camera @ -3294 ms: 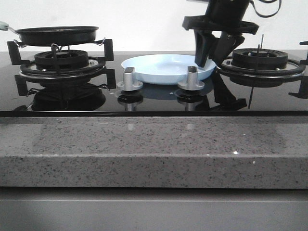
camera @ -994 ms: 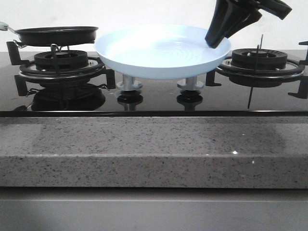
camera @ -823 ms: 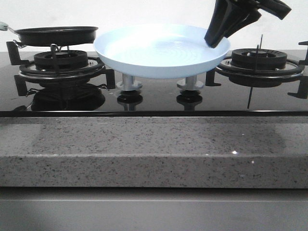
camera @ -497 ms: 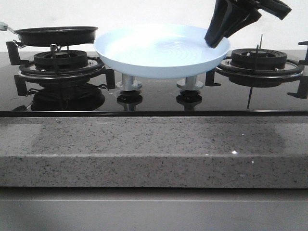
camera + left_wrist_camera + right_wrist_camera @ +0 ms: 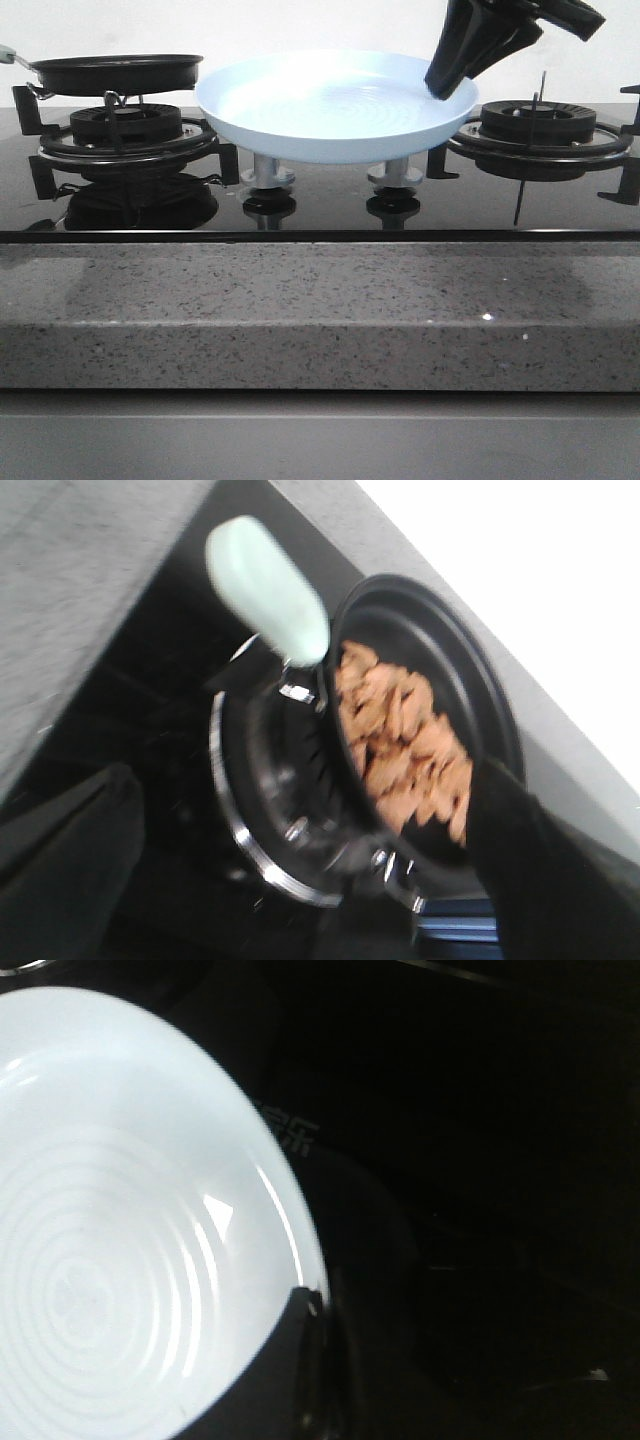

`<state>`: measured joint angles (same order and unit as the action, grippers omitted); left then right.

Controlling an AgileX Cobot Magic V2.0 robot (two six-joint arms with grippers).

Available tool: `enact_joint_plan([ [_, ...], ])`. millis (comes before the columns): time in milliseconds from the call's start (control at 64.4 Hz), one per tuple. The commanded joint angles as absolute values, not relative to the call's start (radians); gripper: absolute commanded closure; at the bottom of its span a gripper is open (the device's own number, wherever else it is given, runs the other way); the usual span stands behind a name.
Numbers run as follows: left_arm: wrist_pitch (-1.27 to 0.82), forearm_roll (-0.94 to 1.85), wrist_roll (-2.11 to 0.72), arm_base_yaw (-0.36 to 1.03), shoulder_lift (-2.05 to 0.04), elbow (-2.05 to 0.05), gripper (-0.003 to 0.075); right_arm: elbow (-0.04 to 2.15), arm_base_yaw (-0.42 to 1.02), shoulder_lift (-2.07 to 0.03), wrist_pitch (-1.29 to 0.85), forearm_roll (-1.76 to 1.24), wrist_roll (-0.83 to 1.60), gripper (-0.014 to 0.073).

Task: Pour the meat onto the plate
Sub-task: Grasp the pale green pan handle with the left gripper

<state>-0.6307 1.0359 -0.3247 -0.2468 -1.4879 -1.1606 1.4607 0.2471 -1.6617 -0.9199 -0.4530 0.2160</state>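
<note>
Above the table, the right gripper [image 5: 452,82], clamped on the plate [image 5: 330,110], has lifted it off the hob; the meat [image 5: 400,745] waits in the pan [image 5: 115,72]. The left gripper is open.

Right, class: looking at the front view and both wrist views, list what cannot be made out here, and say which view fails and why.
1. The meat: front view hides it behind the frying pan wall; left wrist view is blurred, so pieces cannot be counted.
2. Left gripper: absent from the front view; its wrist view shows the fingers only as dark blurred shapes, though open.
3. Right gripper: clamps the plate rim, but its wrist view is too dark to show the fingers clearly.
4. Pan handle: cut off by the front view's left edge.
</note>
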Motion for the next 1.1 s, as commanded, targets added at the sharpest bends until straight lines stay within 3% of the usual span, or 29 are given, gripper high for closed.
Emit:
enact_joint_plan([
  [0,-0.646,1.140,-0.340,-0.249,-1.530,-1.246,0.0081,1.484,0.249,-1.616,-0.880,-0.490,0.228,0.0663],
  [280,-0.700,1.272,-0.340,-0.249,-1.715,-1.395,0.0081,1.484,0.249,-1.616,-0.880,-0.490,0.228,0.0663],
  [684,-0.623,1.277,-0.340,-0.249,-1.725,-1.407,0.0094,1.484,0.249,-1.616,-0.879,-0.490,0.228,0.0663],
  [777,-0.611,1.277,-0.340,-0.249,-1.725,-1.407,0.0183,1.484,0.249,-1.616,-0.879,-0.490,0.228,0.0663],
  [963,-0.602,1.277,-0.338,-0.249,-1.725,-1.407,0.0486,1.484,0.249,-1.616,-0.879,-0.490,0.228,0.0663],
  [1088,-0.598,1.281,-0.336,-0.249,-1.725,-1.407,0.0550,1.484,0.249,-1.616,-0.879,-0.490,0.228,0.0663],
])
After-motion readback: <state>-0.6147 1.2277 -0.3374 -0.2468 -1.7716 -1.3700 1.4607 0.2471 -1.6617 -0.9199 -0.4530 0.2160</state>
